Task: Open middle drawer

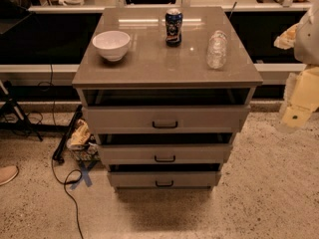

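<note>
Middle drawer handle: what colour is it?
Black bar handle on the grey-taupe middle drawer, clearest in the camera view. The claw hangs far right, away from it.

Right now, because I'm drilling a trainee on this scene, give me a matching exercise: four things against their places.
Things:
1 white bowl
2 blue can
3 clear bottle
4 gripper

Places:
a cabinet top, right
b off the cabinet top, at the view's far right
c cabinet top, left
d cabinet top, middle back

Pairs: 1-c, 2-d, 3-a, 4-b
</note>
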